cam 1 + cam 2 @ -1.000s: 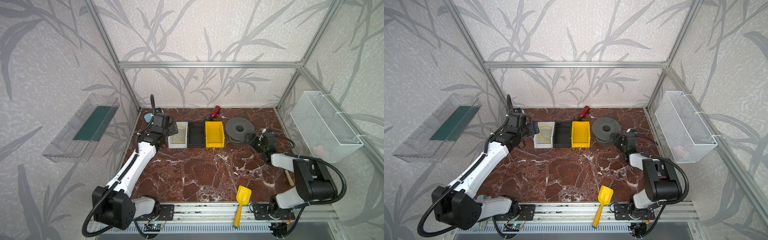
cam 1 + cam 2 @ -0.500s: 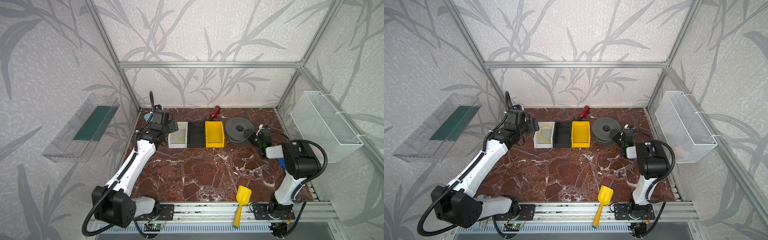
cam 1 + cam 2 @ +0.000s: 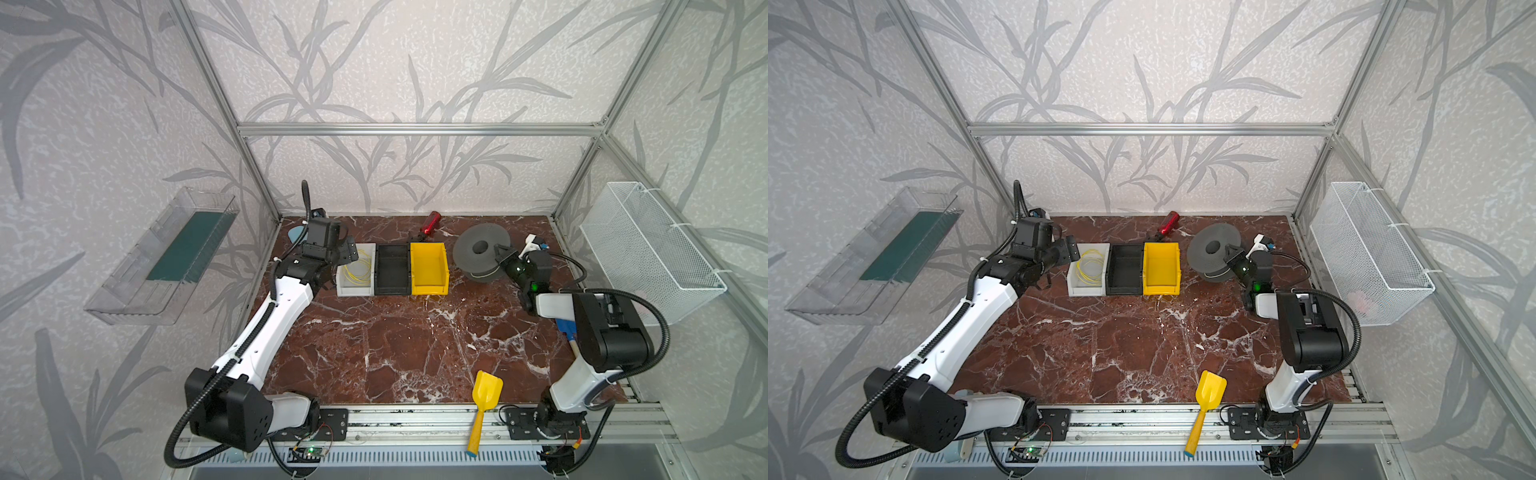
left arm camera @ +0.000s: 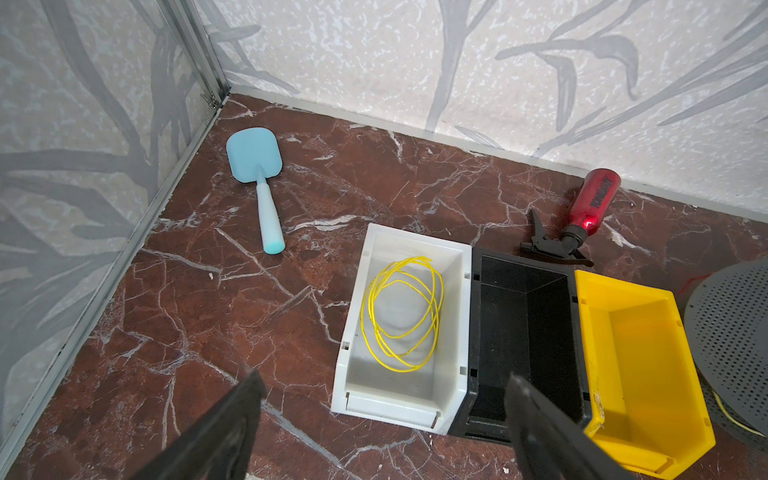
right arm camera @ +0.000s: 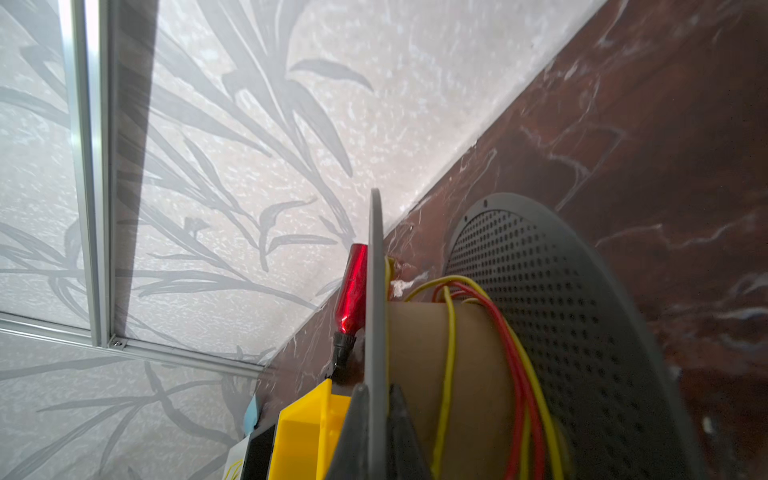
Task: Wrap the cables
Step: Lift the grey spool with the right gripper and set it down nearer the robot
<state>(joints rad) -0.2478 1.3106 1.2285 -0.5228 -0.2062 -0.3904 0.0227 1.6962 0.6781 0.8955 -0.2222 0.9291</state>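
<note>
The cables show as a thin yellow wire (image 4: 399, 316) coiled loosely in a white bin (image 3: 341, 286) (image 3: 1073, 286) (image 4: 451, 316), also visible in both top views (image 3: 358, 270) (image 3: 1090, 266). My left gripper (image 3: 347, 251) (image 3: 1069, 251) (image 4: 383, 376) hangs open high up by the bin's left side, holding nothing. A grey perforated spool (image 3: 480, 253) (image 3: 1212, 251) (image 5: 582, 332) stands at the back right, with yellow strands (image 5: 449, 353) and a red strand (image 5: 515, 365) round its brown core. My right gripper (image 3: 500, 255) (image 3: 1233, 253) (image 5: 377, 436) is shut on the spool's thin flange (image 5: 376, 291).
A black bin (image 3: 392, 270) and a yellow bin (image 3: 428, 268) stand right of the white one. A red spray bottle (image 3: 430, 222) lies behind them. A blue shovel (image 4: 259, 174) lies in the back left corner, a yellow shovel (image 3: 484, 399) at the front edge. A wire basket (image 3: 648, 249) hangs on the right wall.
My right gripper reached in to the spool and closed on its flange, and the right arm's elbow lifted. The left gripper barely moved and stayed open.
</note>
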